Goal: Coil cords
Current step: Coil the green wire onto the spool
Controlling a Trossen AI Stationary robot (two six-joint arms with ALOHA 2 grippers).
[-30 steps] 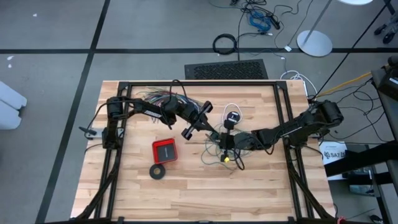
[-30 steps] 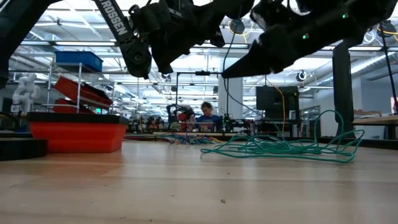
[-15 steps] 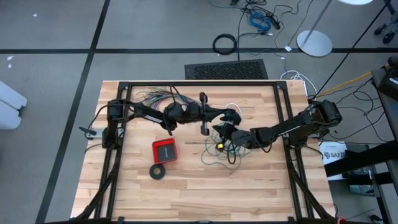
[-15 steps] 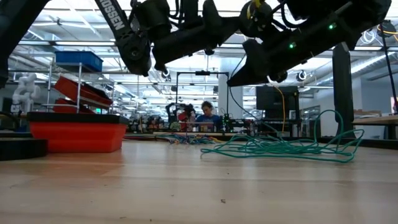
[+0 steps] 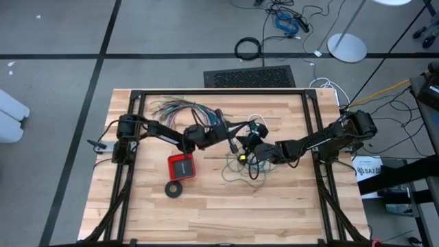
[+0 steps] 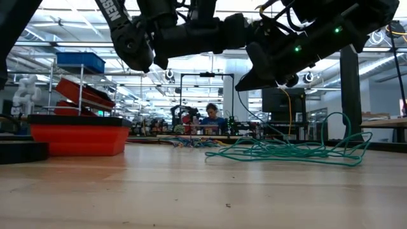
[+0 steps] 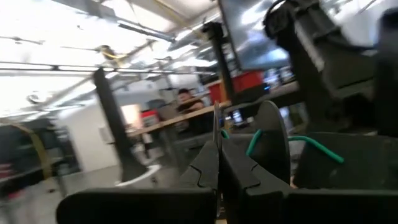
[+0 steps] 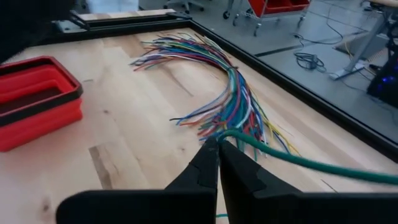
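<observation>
"ROSSEN" readable on left arm (image 6: pixel 121 25). Left pincer (image 5: pixel 236 144) closed on green wire; right pincer (image 8: pixel 218 144) closed on green wire (image 8: pixel 298 162), mid-surface.

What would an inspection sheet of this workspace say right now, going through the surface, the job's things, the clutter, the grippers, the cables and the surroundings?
Surface: wooden table, black frame round it.
Job's things: teal-green wire, loose tangle mid-table, one strand running up to the right gripper; white cord behind the grippers.
Clutter: red tray; black tape ring; fanned bundle of coloured wires at the far edge.
Grippers: left gripper shut, raised mid-table; right gripper shut on the teal-green wire, close beside it.
Cables: loose cables on the floor beyond the table.
Surroundings: workshop; a person seated far behind.
</observation>
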